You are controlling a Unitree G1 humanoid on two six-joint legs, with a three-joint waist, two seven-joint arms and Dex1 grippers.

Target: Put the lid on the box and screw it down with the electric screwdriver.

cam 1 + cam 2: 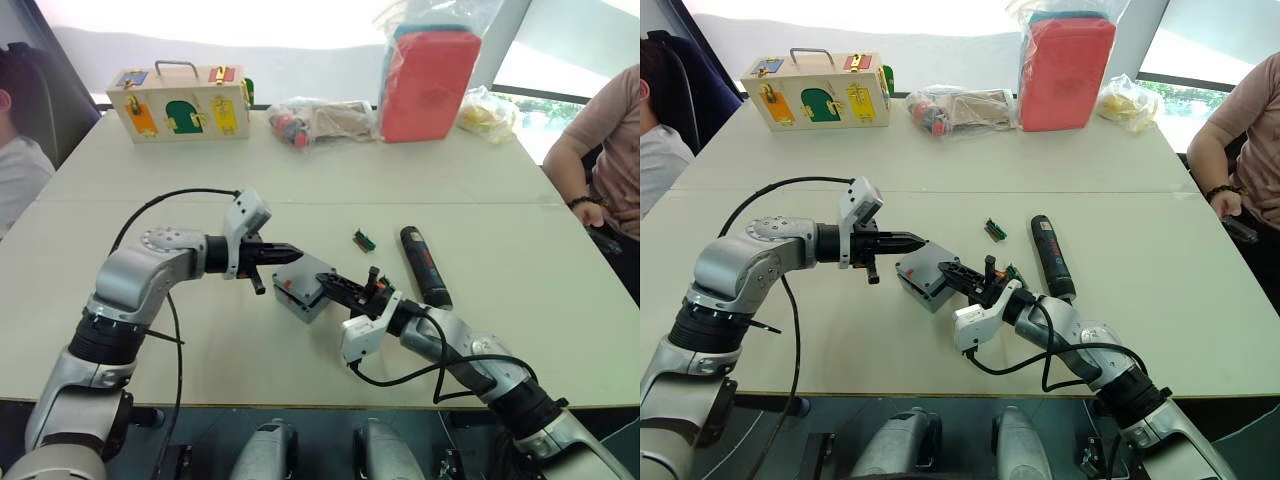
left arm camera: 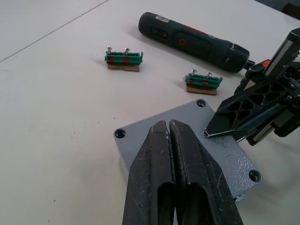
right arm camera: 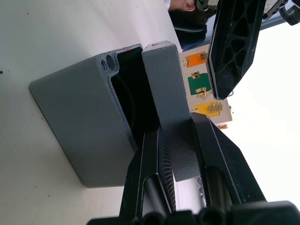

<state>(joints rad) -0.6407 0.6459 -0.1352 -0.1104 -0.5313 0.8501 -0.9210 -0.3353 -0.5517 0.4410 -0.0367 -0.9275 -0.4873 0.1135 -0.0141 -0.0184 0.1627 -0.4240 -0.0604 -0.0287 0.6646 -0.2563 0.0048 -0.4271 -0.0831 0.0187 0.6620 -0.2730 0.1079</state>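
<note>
At table centre, the R gripper (image 3: pixel 180 140) pinches the lid (image 3: pixel 169 101), tilted over the box (image 3: pixel 84 126); L gripper (image 2: pixel 169 150), fingers pressed together, hovers just above it. Lid-fitting step in hand, I judge; next needs lid squared flat on rim, then the screwdriver (image 1: pixel 424 264), lying at box's 3 o'clock.

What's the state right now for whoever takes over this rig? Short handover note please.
Right gripper: shut on the lid, holding it by one edge, partly over the box; the box's opening shows in the right wrist view, so the lid is not seated.
Left gripper: shut, empty, its tips just above the lid; contact unclear.
Electric screwdriver: lying on the table beside the box on the robot's right, untouched. Two small green terminal blocks lie nearby.
Done: lid brought to the box.
Left: seat and align the lid, pick up the screwdriver, drive the corner screws.
</note>
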